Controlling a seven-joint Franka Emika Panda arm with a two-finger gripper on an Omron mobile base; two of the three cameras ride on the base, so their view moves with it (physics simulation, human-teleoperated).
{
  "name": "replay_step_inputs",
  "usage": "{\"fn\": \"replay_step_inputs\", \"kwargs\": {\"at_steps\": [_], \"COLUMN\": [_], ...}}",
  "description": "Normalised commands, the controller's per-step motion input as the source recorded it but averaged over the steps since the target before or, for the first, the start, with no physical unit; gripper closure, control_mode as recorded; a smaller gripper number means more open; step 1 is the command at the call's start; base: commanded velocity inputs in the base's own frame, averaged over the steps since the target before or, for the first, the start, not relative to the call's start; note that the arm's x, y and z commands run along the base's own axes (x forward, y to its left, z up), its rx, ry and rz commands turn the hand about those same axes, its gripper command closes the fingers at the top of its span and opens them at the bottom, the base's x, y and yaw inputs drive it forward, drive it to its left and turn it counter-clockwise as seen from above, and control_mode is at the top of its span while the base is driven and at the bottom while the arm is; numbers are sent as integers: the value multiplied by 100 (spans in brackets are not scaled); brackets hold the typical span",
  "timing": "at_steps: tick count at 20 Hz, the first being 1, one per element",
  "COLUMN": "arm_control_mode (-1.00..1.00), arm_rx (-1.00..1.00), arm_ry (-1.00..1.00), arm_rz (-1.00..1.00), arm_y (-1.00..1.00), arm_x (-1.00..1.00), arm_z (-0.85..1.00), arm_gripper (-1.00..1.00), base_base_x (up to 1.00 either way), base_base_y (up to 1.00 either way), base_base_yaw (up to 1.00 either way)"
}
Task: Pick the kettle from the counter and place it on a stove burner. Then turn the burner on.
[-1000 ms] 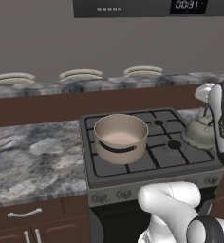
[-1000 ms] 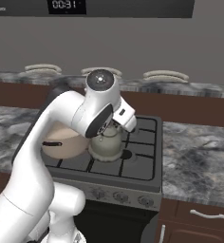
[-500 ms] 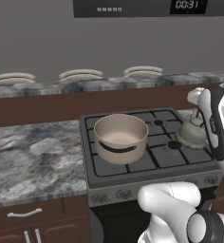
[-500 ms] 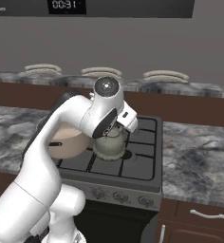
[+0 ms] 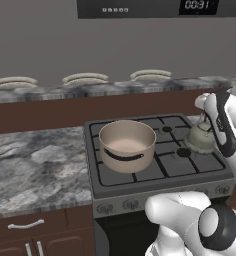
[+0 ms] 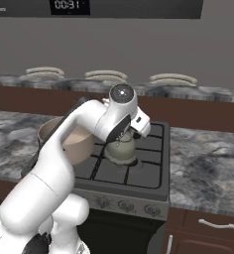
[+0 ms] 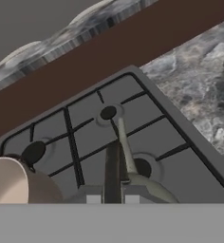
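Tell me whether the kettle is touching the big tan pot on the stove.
Apart. In the left base view, the kettle sits at the cooktop's right side, with bare black grate between it and the pot.

a plain grey wall [image 5: 50, 45] is running behind a raised ledge [image 5: 65, 92] and chair backs at twelve o'clock; reddish-brown cabinets [image 5: 35, 232] are sitting at seven o'clock.

The white robot arm's two-finger gripper [image 7: 113, 192] is carrying the small squat grey-green metal kettle [image 5: 200, 139] by its thin dark arched handle leftward and lower over the dark grey gas cooktop [image 5: 140, 175], nearing the front right round black burner [image 5: 184, 152].
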Motion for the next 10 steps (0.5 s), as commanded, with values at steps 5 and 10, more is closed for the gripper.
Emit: {"fn": "replay_step_inputs", "kwargs": {"at_steps": [5,10], "arm_control_mode": [-100,-100], "arm_rx": [0,0], "arm_ry": [0,0], "arm_rz": [0,2], "arm_y": [-2,-10], "arm_x": [36,30], "arm_z": [-17,-23], "arm_gripper": [100,100], "base_base_x": [0,0], "base_base_y": [0,0], "base_base_yaw": [0,0]}}
